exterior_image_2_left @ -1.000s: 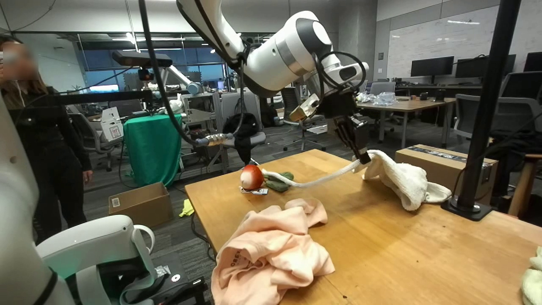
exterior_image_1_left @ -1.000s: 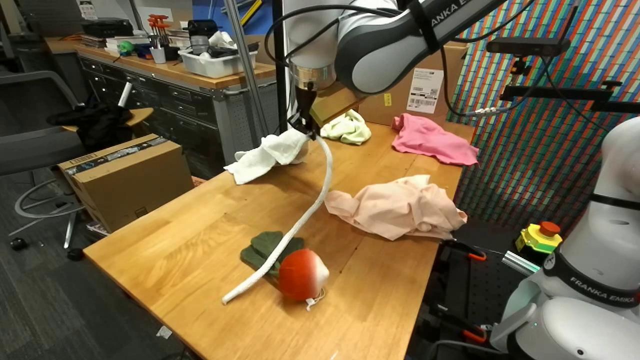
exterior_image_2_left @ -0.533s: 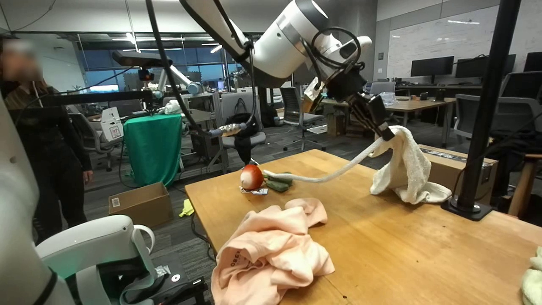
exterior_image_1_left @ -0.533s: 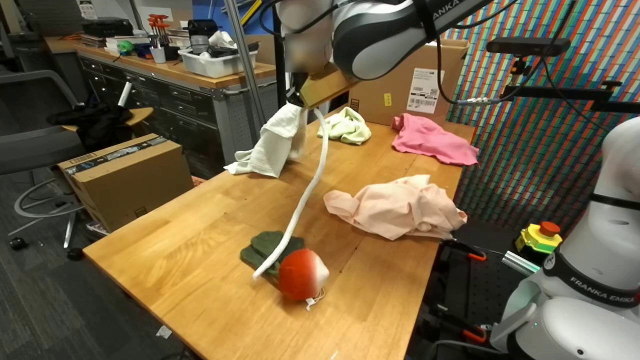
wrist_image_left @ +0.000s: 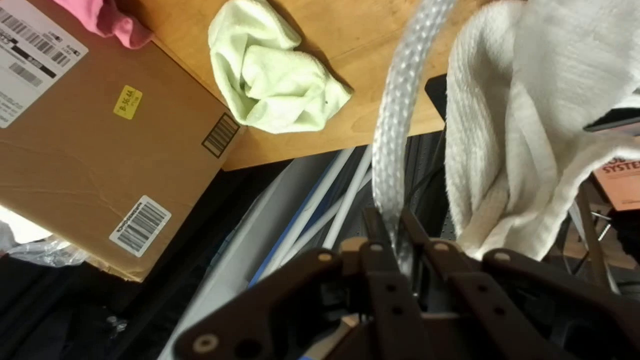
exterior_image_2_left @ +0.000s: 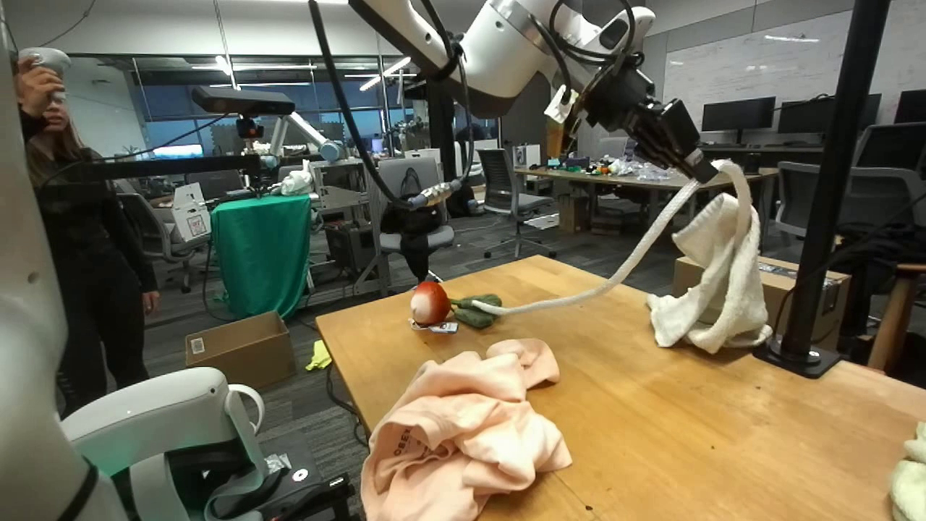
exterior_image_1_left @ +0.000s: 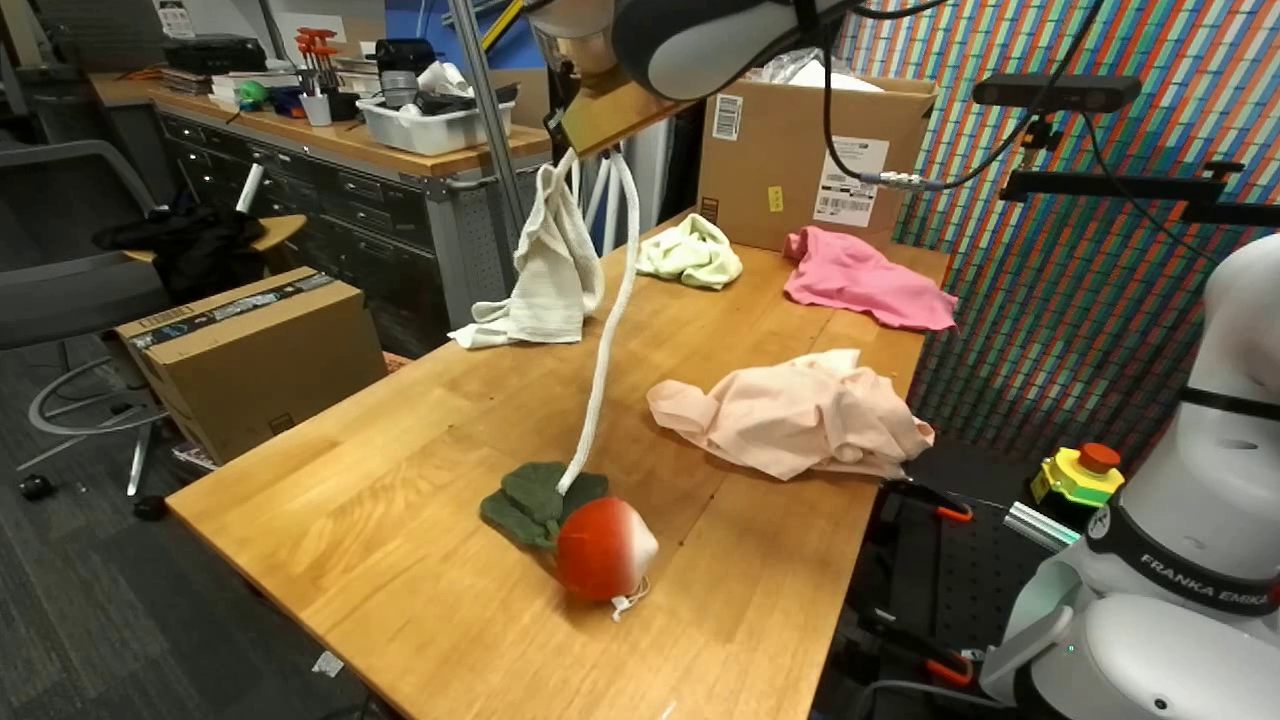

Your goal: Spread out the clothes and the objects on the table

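Observation:
My gripper (exterior_image_2_left: 705,170) is closed on a white rope (exterior_image_2_left: 626,271), which runs between the fingertips in the wrist view (wrist_image_left: 395,115). The rope's free end rests on the green leaves of a red and white stuffed vegetable (exterior_image_1_left: 600,550). A white towel (exterior_image_2_left: 731,311) hangs bunched at the rope's gripper end, its lower part on the table (exterior_image_1_left: 400,510). I cannot tell if the towel is pinched too or hangs on the rope. A peach cloth (exterior_image_1_left: 790,415), a pale green cloth (exterior_image_1_left: 692,252) and a pink cloth (exterior_image_1_left: 865,280) lie crumpled on the table.
A large cardboard box (exterior_image_1_left: 780,180) stands behind the pale green and pink cloths. A black post (exterior_image_2_left: 832,159) rises at the table edge beside the towel. Another box (exterior_image_1_left: 260,350) is on the floor. A person (exterior_image_2_left: 79,239) stands beyond the robot base.
The gripper has risen and moved away from the vegetable. The white towel has lifted and hangs more upright. The rope's free end has slid across the table onto the leaves.

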`<action>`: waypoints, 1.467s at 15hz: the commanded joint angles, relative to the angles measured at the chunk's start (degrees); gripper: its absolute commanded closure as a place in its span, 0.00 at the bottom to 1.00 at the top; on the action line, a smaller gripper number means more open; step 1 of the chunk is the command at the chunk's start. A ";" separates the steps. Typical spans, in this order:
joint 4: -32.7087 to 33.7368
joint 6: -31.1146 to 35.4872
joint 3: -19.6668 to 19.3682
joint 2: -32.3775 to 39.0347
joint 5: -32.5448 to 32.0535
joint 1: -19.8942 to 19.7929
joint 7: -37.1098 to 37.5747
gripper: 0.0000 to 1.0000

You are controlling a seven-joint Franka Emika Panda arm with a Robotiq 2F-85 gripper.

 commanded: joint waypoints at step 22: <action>18.76 -12.51 3.78 5.89 -10.66 3.06 3.17 0.91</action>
